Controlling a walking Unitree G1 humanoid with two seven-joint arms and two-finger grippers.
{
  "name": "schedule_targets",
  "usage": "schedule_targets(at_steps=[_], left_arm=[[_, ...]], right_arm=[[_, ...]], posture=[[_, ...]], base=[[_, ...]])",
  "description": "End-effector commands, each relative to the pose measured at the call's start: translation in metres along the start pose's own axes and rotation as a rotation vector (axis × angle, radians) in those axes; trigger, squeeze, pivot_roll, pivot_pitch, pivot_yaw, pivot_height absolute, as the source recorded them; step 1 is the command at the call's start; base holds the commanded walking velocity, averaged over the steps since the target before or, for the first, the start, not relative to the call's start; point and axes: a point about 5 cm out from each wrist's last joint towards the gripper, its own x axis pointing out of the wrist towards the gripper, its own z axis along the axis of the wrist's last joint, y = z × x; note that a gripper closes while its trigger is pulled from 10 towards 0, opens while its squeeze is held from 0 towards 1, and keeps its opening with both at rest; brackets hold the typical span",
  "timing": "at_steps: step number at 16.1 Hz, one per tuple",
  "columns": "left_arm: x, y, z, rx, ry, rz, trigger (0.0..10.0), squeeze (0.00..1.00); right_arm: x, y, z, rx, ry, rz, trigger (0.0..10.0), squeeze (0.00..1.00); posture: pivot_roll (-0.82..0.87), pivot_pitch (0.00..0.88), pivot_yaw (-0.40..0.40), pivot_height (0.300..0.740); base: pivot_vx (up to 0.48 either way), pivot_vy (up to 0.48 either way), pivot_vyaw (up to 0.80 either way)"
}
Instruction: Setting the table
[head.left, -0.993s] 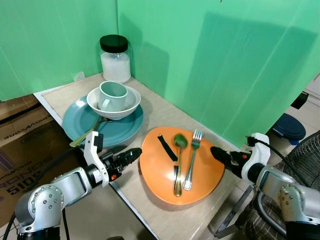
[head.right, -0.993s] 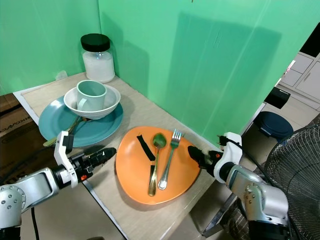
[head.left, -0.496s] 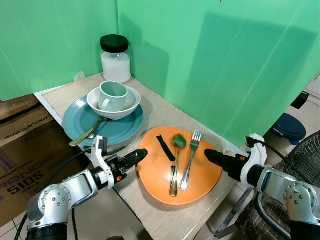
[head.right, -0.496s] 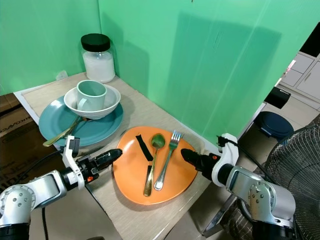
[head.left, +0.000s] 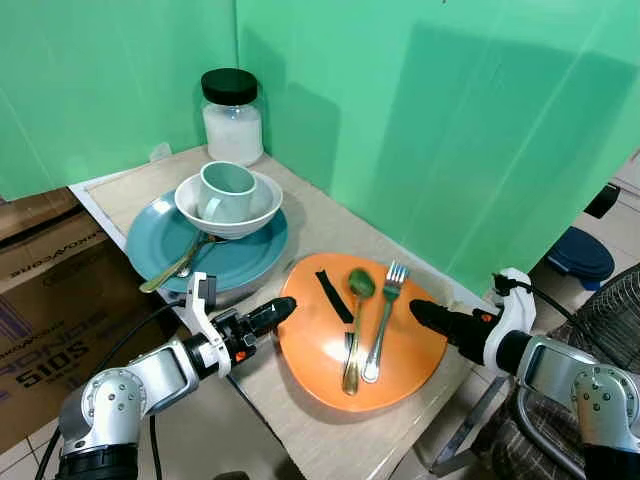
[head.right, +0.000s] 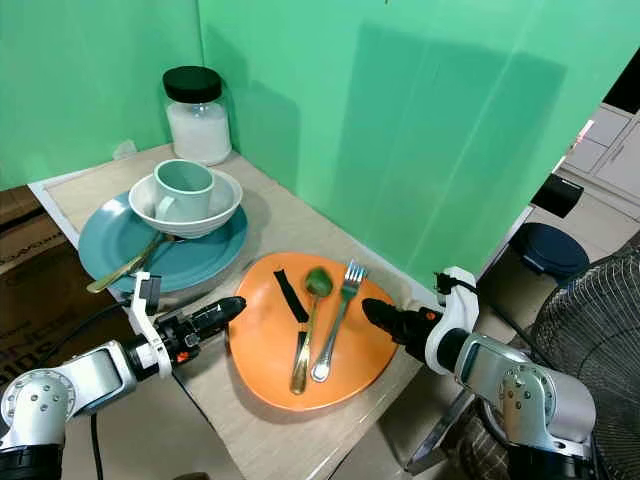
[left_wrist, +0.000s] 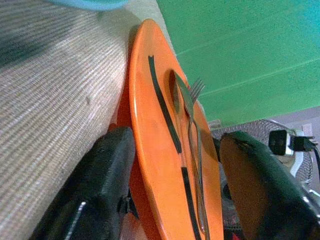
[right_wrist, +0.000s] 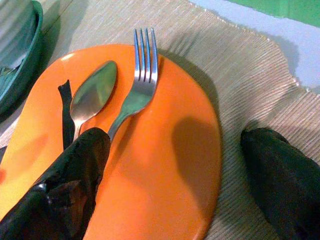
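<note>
Since a second ago both open pincers, left pincer (head.left: 275, 311) and right pincer (head.left: 424, 312), have closed in astride the orange plate's (head.left: 415, 345) rims; spoon (head.left: 355, 320) and fork (head.left: 382, 318) shifted slightly.

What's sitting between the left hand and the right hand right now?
The orange plate spans that stretch, carrying a spoon, a fork and a black strip. The left hand and right hand flank its opposite rims, seen in the left eye view.
</note>
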Motion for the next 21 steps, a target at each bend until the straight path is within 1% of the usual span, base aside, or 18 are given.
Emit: schedule_targets(at_steps=[1, 5, 10, 14, 21], left_arm=[[0.007, -0.007, -0.001, 0.006, 0.014, -0.055, 0.0, 0.0], [0.01, -0.006, 0.0, -0.002, 0.007, -0.052, 0.0, 0.0], [0.006, -0.004, 0.003, -0.01, -0.017, -0.043, 0.0, 0.0], [0.003, -0.003, 0.005, -0.011, -0.036, -0.019, 0.0, 0.0], [0.002, -0.001, 0.019, 0.0, -0.092, 0.059, 0.0, 0.0]], right_arm=[[-0.002, 0.003, 0.004, -0.028, -0.008, 0.007, 10.0, 0.0], [-0.002, 0.004, 0.004, -0.041, -0.006, 0.006, 10.0, 0.0], [0.0, 0.004, 0.004, -0.054, -0.002, 0.006, 10.0, 0.0], [0.002, 0.005, 0.006, -0.071, -0.004, 0.007, 10.0, 0.0], [0.002, 0.004, 0.005, -0.107, -0.005, 0.002, 10.0, 0.0]], posture=[[0.05, 0.0, -0.075, 0.74], [0.04, 0.0, -0.075, 0.74], [0.05, 0.0, -0.083, 0.74], [0.05, 0.0, -0.084, 0.74], [0.06, 0.0, -0.083, 0.74]], base=[[0.0, 0.0, 0.0], [0.0, 0.0, 0.0], [0.0, 0.0, 0.0], [0.0, 0.0, 0.0], [0.0, 0.0, 0.0]])
